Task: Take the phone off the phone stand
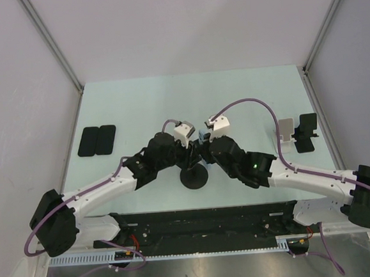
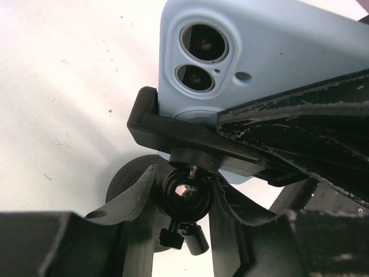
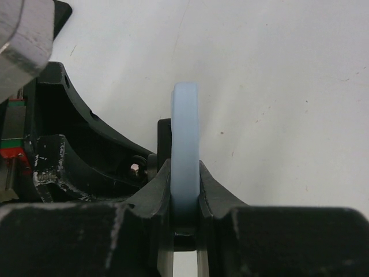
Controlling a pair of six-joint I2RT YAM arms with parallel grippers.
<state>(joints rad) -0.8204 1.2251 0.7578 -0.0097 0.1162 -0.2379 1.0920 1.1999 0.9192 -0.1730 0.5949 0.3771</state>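
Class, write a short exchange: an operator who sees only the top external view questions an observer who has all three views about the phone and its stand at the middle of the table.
Operator: From above, the arms hide the phone. Does the right end effector have it?
Observer: Yes. The right end effector is shut on the phone, pinching it across its thin edge.
Operator: And the left one?
Observer: The left end effector grips the stand by the ball joint just below the phone.
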